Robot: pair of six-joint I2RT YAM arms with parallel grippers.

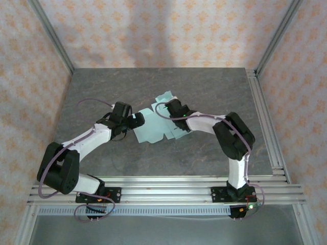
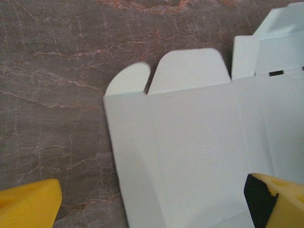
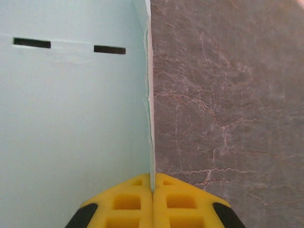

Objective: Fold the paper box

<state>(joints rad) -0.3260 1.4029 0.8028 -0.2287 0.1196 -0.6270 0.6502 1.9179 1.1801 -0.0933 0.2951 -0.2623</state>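
1. from the top view, shows the paper box (image 1: pixel 153 131) lying unfolded near the middle of the dark stone counter (image 1: pixel 204 87), between the two arms, flaps spread toward the back.
2. in that same view, puts the left tool (image 1: pixel 137 121) at the card's left edge and the right tool (image 1: pixel 171 108) over its right part, but leaves the stance of both sets of fingers impossible to tell.
3. from the left wrist, settles it for the left tool (image 2: pixel 152 204): spread wide, gripping nothing, one yellow finger (image 2: pixel 28 206) over bare counter (image 2: pixel 57 71), the other over the paper box (image 2: pixel 199 152).
4. adds two rounded tabs (image 2: pixel 190 69) on the card's far edge, too small to make out from above.
5. from the right wrist, settles it for the right tool (image 3: pixel 153 184): pressed together on a thin raised edge of the paper box (image 3: pixel 71 118), which runs straight up from between the yellow tips.
6. shows two dark slots (image 3: pixel 32 42) in the mint panel left of that edge, and bare counter (image 3: pixel 228 95) to its right.
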